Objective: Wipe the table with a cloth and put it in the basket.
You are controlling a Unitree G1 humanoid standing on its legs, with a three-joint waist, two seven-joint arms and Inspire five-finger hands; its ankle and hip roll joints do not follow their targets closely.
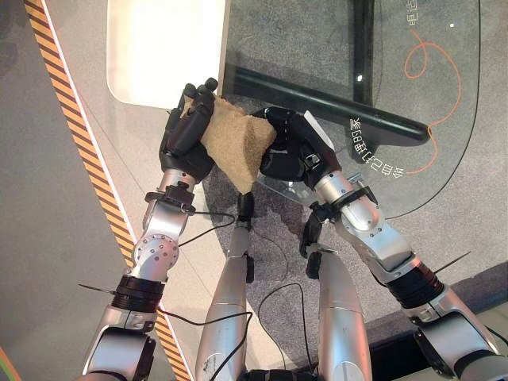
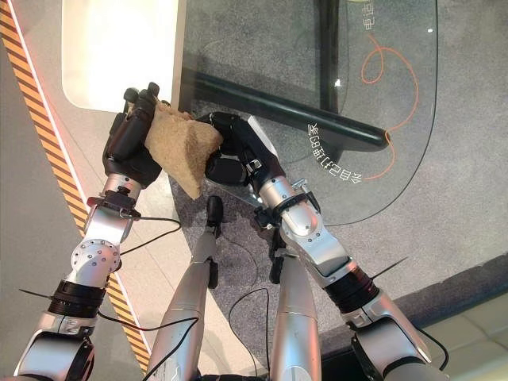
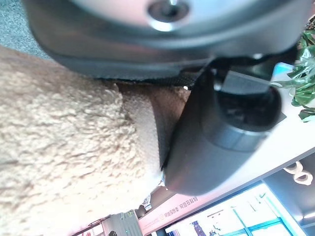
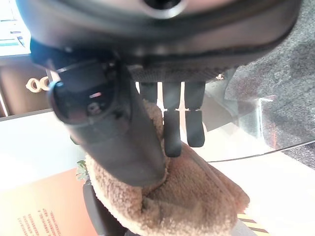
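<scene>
Left eye view: both hands hold a tan cloth (image 1: pixel 236 149) above the glass table (image 1: pixel 444 95) edge.
Left hand (image 1: pixel 186 136): fingers curled round cloth.
Right hand (image 1: pixel 287 151): pinching cloth.

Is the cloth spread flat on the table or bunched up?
Bunched up: the cloth is held off the table between the left hand and right hand.

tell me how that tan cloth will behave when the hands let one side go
Probably floppy: the cloth already hangs in a limp corner below the left hand and right hand. Its fuzzy pile likely grips the fingers. Seems light.
</scene>
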